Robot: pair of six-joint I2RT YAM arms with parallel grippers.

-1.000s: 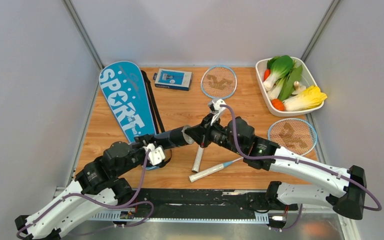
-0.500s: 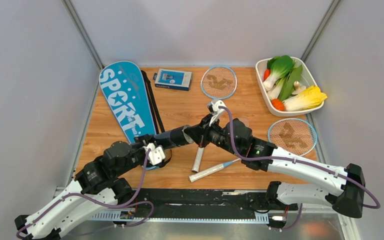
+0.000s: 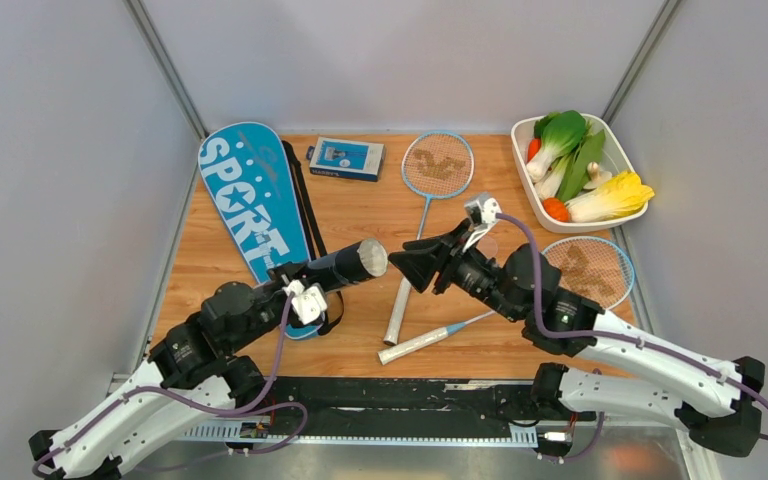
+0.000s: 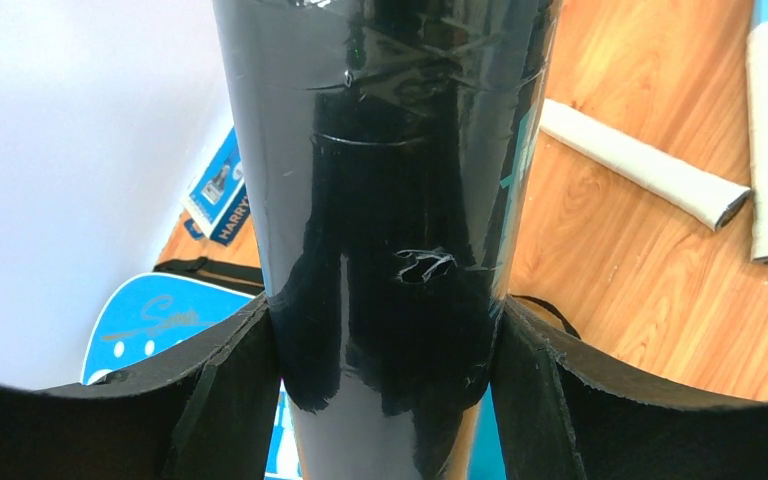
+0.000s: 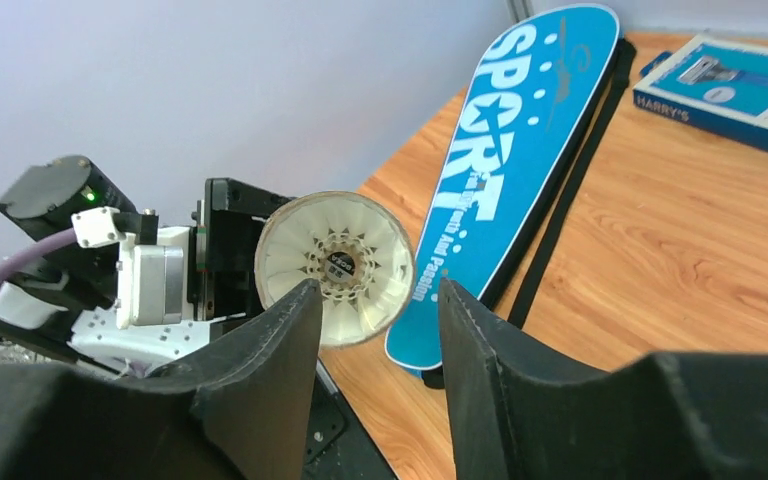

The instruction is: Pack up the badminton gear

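the left tool (image 3: 300,287) is clamped on the black tube (image 3: 345,268) near its lower end, with a finger pressed to each side in the left wrist view. the tube is held off the bench (image 3: 360,210), tilted up to the right, and its open mouth faces the right tool (image 3: 417,266). through that mouth the right wrist view shows a white feather shuttlecock (image 5: 335,265) seated inside, skirt outward. how many sit behind it cannot be told. the right tool's fingers are apart with nothing between them, a short gap from the tube's mouth.

the white tray (image 3: 580,229) at the far right corner holds bok choy, carrots and a yellow cabbage. the small blue box (image 3: 346,158) lies shut by the far edge.

the racket cover (image 3: 250,200) lies flat along the left edge with its black strap beside it. the far racket (image 3: 438,163) has its head at the far edge and its handle running toward the arms. the near racket (image 3: 585,272) has its head at the right edge, just in front of the tray. the two white handles end close together at the near middle. bare wood shows between the strap and the far racket's shaft.
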